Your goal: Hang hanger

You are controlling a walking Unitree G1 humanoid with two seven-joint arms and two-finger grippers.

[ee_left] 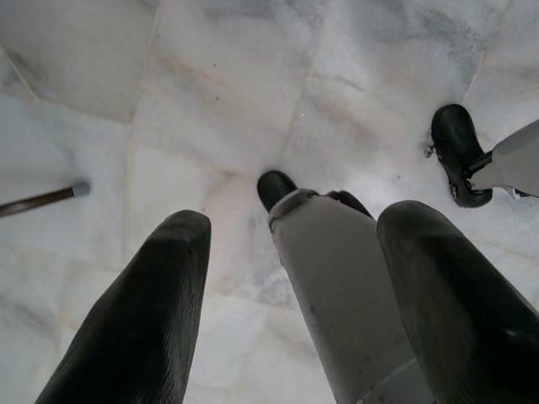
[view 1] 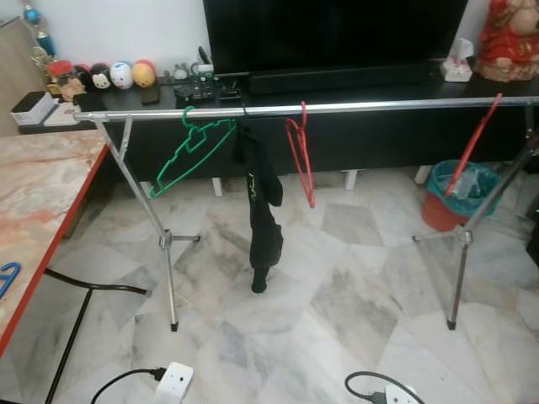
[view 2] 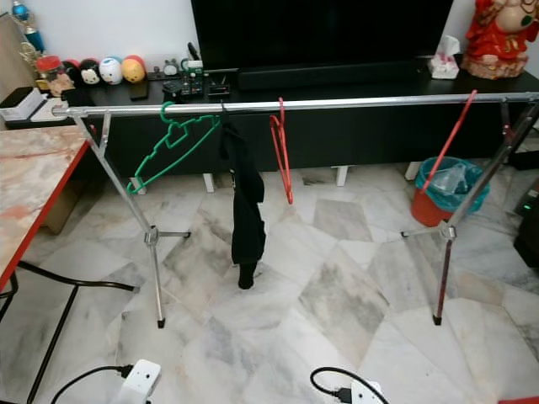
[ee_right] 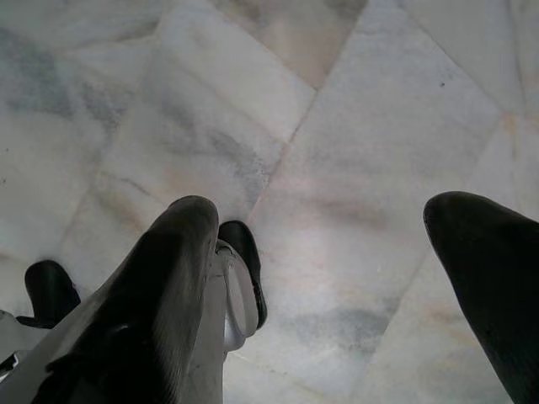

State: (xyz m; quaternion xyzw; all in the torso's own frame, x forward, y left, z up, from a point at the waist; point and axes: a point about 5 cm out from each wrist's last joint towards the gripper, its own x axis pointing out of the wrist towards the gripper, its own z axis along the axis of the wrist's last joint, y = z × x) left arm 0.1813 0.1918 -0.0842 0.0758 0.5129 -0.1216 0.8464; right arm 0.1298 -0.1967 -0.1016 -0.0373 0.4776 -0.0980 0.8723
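while both arms move, left end effector (ee_left: pixel 286 303) and right end effector (ee_right: pixel 337 295) splayed wide over the floor (view 1: pixel 354 295), nothing is gripped.
i see 1 blue hanger (view 1: pixel 7 276) at the desk (view 1: pixel 42 194) edge; i judge it light, stiff, slippery plastic, best pinched near its hook, for the rail (view 1: pixel 337 108).

Head views: I get even, soft indoor light, no hard glare; the marble floor (view 1: pixel 337 286) is pale with faint shadows under the rail (view 1: pixel 337 107). The television (view 1: pixel 333 34) is a flat black, detail lost. Slight softness at the edges.

Wrist views: bright floor beyond the jaws, fairly sharp; the black fingers (ee_left: pixel 143 311) near the lens are blurred, their surfaces dark with little detail.
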